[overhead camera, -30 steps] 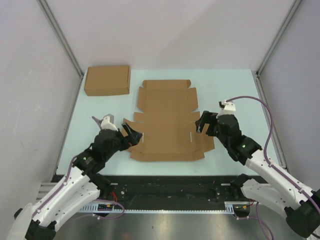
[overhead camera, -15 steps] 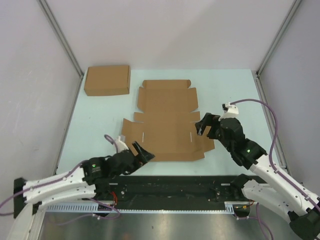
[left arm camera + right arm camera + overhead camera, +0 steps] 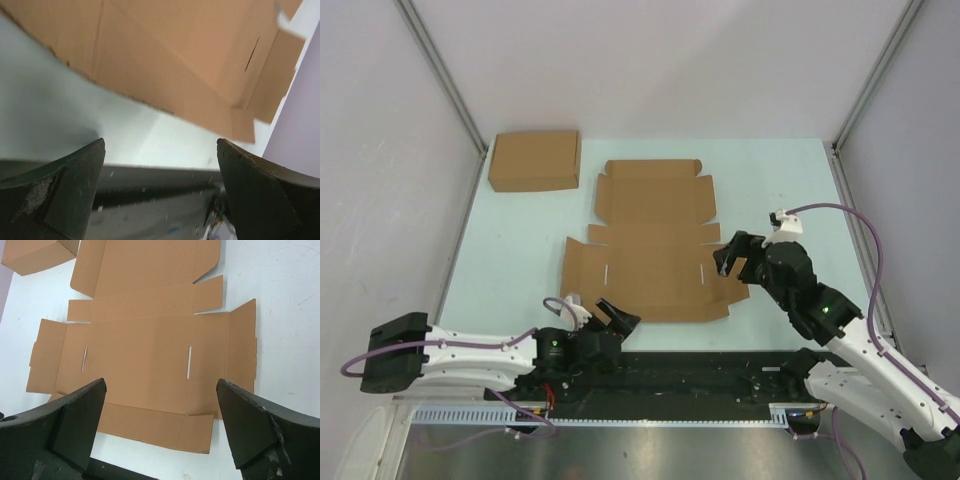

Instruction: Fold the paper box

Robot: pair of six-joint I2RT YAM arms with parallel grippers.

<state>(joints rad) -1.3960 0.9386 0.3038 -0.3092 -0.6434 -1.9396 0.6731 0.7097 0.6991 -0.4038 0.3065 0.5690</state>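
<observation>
Seen from above, the paper box (image 3: 655,245) lies opened out flat in the middle of the pale table (image 3: 775,180), with its flaps and tabs spread to the sides. The left gripper (image 3: 617,318) sits low at the near edge of the table, just off the sheet's near left corner, its jaws spread and holding nothing. The right gripper (image 3: 730,255) is at the sheet's right side flap, also spread wide; whether it touches the cardboard cannot be told from here. A closed cardboard box (image 3: 534,160) rests at the far left corner, well apart from the sheet. In the left wrist view, the left gripper (image 3: 161,142) shows two dark fingers (image 3: 70,185) wide apart with only bare table between them, and the paper box (image 3: 175,60) lies ahead of the tips across the upper part of the view. In the right wrist view, the right gripper (image 3: 161,385) looks down on the paper box (image 3: 150,350), whose two narrow slots show between the wide-apart fingers (image 3: 250,425); nothing is pinched. The closed cardboard box (image 3: 35,255) shows at the top left.
</observation>
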